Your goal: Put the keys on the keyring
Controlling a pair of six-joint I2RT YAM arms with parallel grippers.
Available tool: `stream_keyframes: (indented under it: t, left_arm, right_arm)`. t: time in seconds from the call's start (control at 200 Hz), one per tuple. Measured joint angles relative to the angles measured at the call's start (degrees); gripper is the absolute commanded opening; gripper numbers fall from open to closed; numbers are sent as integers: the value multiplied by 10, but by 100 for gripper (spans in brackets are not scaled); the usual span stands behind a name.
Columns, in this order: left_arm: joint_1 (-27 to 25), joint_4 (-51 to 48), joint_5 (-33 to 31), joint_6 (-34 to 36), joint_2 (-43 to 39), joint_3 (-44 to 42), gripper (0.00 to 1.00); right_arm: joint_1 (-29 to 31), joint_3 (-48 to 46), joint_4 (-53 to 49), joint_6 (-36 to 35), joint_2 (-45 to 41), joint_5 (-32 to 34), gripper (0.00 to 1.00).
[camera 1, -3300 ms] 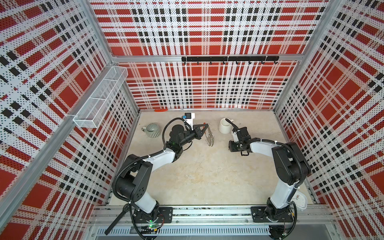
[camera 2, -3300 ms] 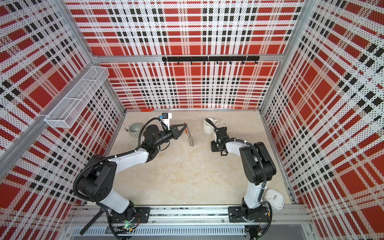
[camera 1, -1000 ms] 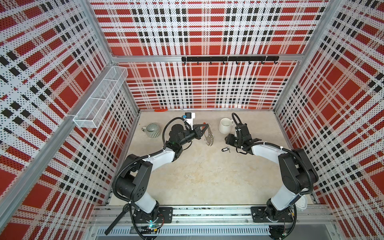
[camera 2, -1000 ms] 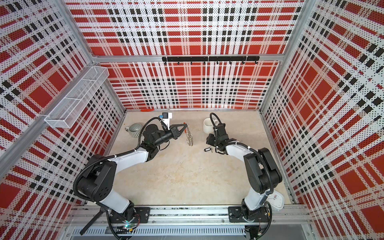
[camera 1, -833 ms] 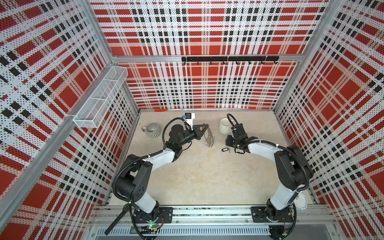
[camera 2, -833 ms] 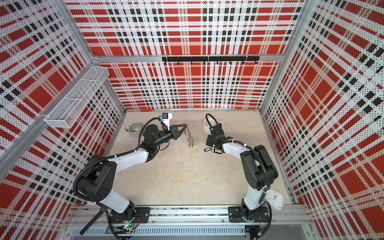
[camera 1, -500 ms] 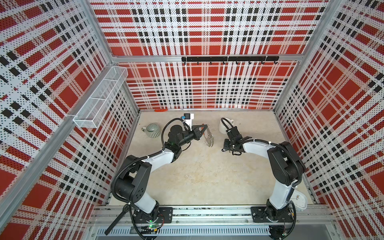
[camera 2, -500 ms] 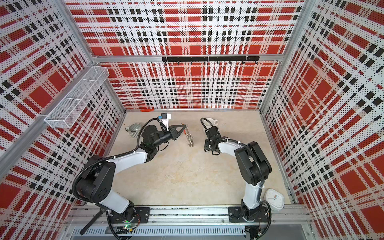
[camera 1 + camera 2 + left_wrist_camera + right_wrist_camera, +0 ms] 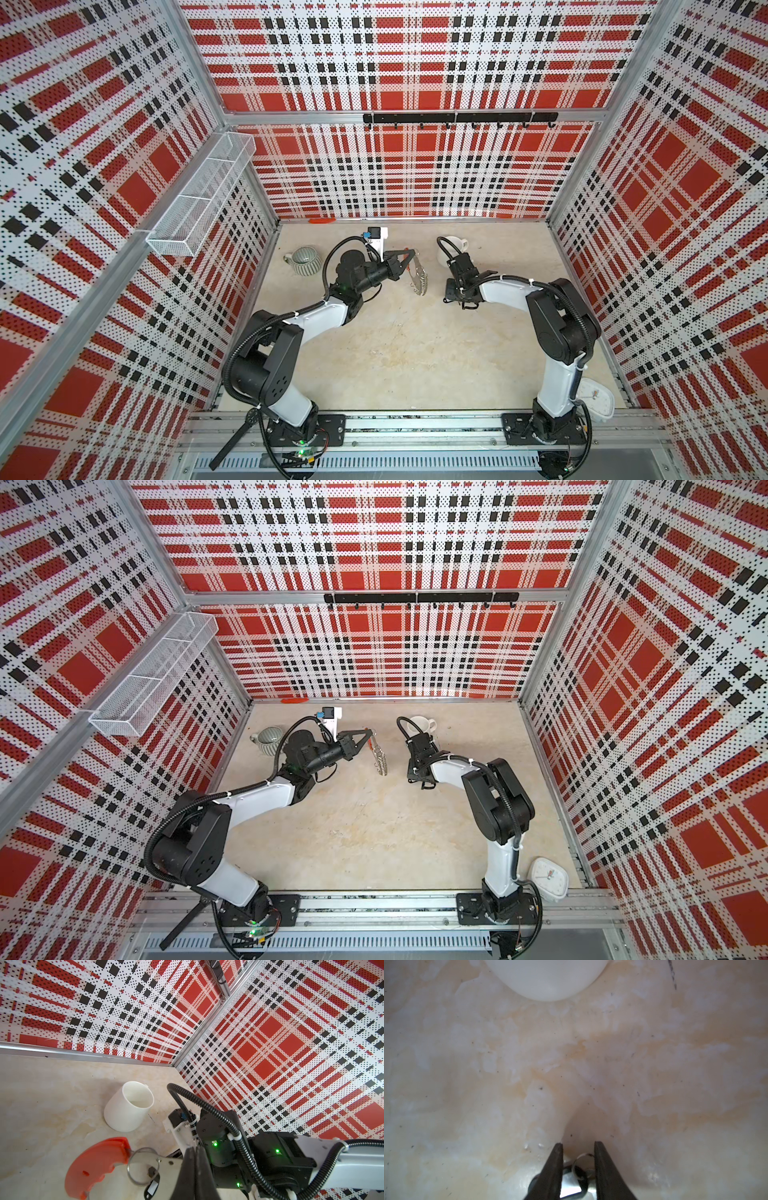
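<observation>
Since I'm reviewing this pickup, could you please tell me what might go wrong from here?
The right gripper straddles the keys, which lie flat on the table, so closing its fingers could catch only the thin wire loop and let it slip. The keyring dangles edge-held from the left gripper and may swing during threading.

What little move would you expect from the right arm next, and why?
Probably close the right end effector on the key tag: its jaws straddle the tag at the table with a gap showing, while the left end effector holds the keyring.
</observation>
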Motion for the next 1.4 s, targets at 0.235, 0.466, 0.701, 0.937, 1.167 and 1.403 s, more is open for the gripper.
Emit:
stream_keyframes:
  t: [0.235, 0.466, 0.701, 0.937, 1.167, 1.403]
  left_arm:
    - [0, 0, 4, 0, 0, 0, 2]
    - [0, 0, 5, 0, 0, 0, 2]
    - [0, 0, 6, 0, 0, 0, 2]
    - [0, 0, 6, 0, -3, -4, 2]
    - [0, 0, 6, 0, -10, -5, 2]
    - [0, 0, 6, 0, -10, -5, 1]
  right_arm:
    - [7, 0, -5, -4, 1, 19, 20]
    - [19, 0, -17, -15, 1, 50, 31]
    - [37, 10, -40, -36, 7, 93, 27]
    - [40, 17, -47, -54, 12, 109, 20]
    - [40, 19, -56, -59, 13, 118, 12]
    - [40, 19, -57, -62, 13, 132, 0]
